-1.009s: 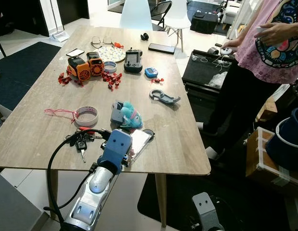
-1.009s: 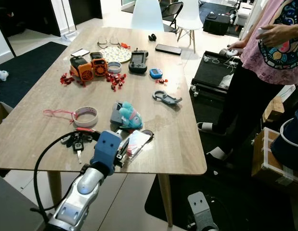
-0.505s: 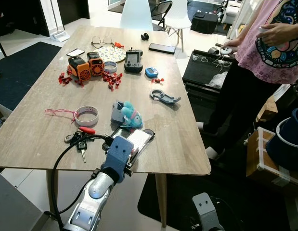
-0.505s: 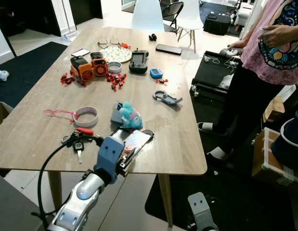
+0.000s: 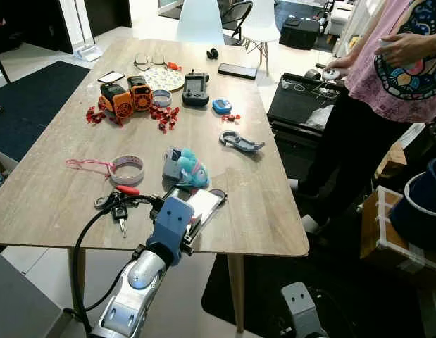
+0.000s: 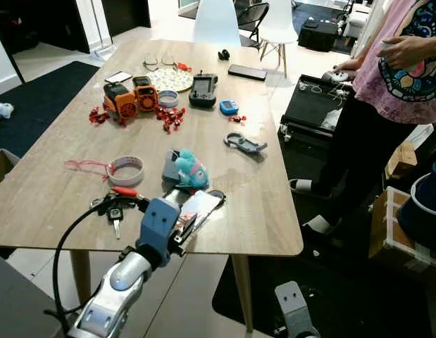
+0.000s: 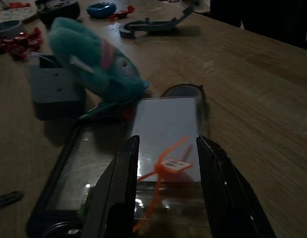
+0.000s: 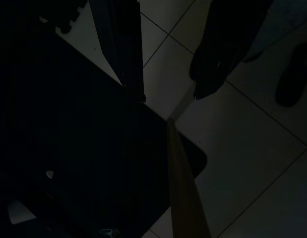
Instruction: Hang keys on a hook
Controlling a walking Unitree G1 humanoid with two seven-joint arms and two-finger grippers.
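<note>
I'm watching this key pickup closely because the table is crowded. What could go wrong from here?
The open left gripper points at the clear card holder, not the keys lying beside it, so it might close on the wrong thing. The teal plush toy sits just beyond and could get nudged. The arm's black cable loops near the keys and might drag them.

this looks like a lived-in home, an open dining or living room. a long wooden tabletop [image 5: 55,190] stands on a pale tiled floor [image 5: 24,60] with dark rugs [image 5: 27,105] beside it, and white dining chairs [image 5: 200,21] sit at its far end. the tabletop carries household clutter: glasses [image 5: 148,60], a phone [image 5: 237,70], a tape roll [image 5: 127,170], a plush toy [image 5: 189,169], keys [image 5: 117,208]. a person [image 5: 387,77] stands by a low black cart [image 5: 302,102], near cardboard boxes [image 5: 394,232].
</note>
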